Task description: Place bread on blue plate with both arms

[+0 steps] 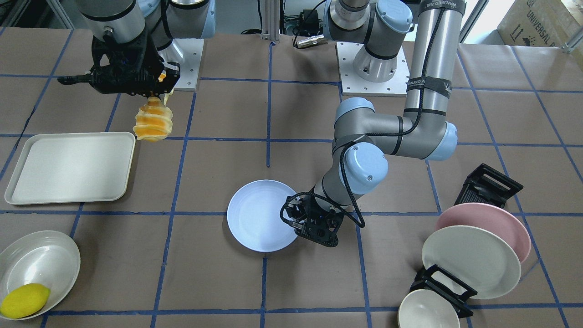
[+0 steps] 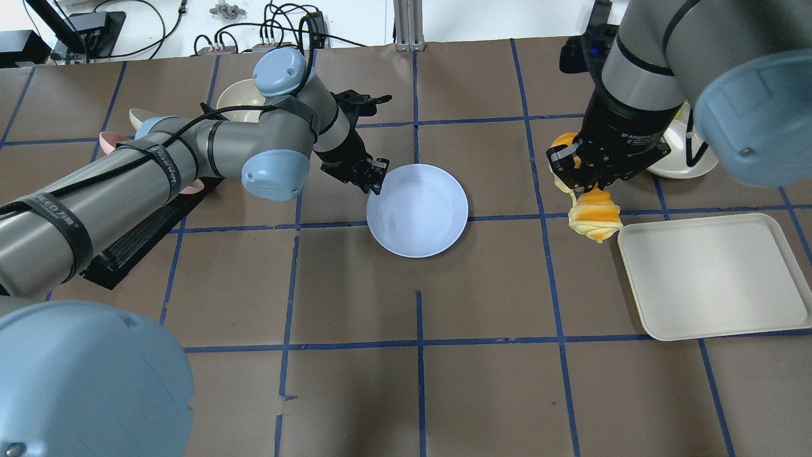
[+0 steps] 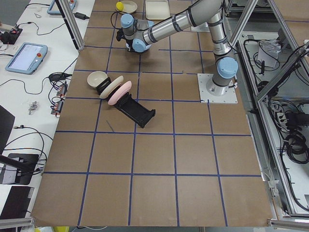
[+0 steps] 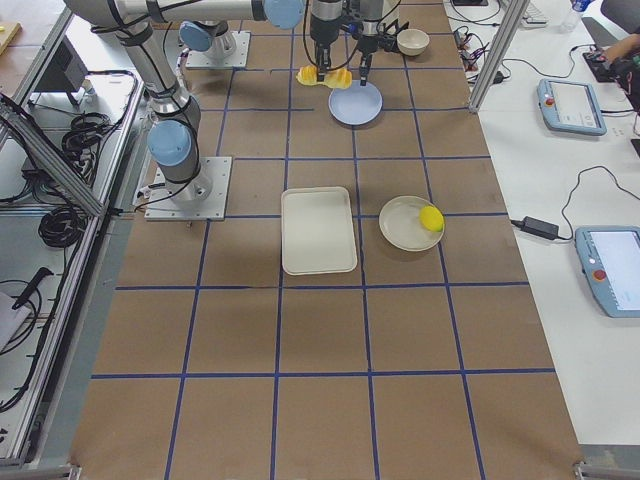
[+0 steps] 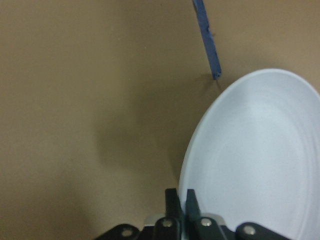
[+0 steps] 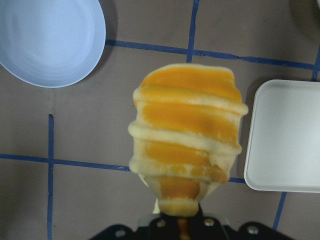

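The bread (image 1: 153,120), a cream and orange ridged roll, hangs from my right gripper (image 1: 157,93), which is shut on its upper end and holds it above the table beside the tray; it also shows in the overhead view (image 2: 594,213) and the right wrist view (image 6: 187,132). The blue plate (image 1: 259,215) lies mid-table; it shows in the overhead view (image 2: 419,209) and the left wrist view (image 5: 260,160). My left gripper (image 2: 376,183) is opening above the plate's rim at the plate's edge nearest the left arm; the fingers (image 5: 174,205) hold nothing.
A cream tray (image 1: 70,166) lies beside the hanging bread. A white bowl (image 1: 38,269) holds a yellow lemon (image 1: 25,300). A black rack (image 1: 489,187) holds a pink plate (image 1: 492,223), a cream plate (image 1: 471,259) and a small bowl (image 1: 428,312).
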Controlling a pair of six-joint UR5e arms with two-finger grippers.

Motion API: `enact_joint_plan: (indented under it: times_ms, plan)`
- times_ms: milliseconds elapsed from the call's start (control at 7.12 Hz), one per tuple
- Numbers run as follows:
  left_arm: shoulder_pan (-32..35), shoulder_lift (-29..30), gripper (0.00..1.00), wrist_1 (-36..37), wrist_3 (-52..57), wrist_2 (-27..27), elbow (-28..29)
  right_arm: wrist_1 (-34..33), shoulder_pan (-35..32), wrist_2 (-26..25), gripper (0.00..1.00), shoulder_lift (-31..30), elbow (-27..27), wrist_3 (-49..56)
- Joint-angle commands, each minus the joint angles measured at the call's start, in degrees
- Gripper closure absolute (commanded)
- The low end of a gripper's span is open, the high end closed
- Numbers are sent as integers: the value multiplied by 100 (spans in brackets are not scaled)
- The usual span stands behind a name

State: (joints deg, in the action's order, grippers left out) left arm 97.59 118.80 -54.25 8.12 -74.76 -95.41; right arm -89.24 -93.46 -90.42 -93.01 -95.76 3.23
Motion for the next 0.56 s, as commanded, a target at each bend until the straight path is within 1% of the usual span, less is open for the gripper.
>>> enact_joint_plan:
  times_ms: [0,140,281,421]
  plan:
    - [-465,-565,0,-443,67,-30,14,-592,-241,24,99,405,-31,-504]
    - [-695,-1047,0,-1429,67,-378,83,-1082,-661,15,99,781,-22,-943]
    - [-802,-1513,0,-1978,67,-1217,162,-1766,-1004,-37,99,1194,-13,-1470]
    - [-803,-1831,0,-2454,67,-1573,258,-2138,-1138,-37,99,1520,-22,-1510]
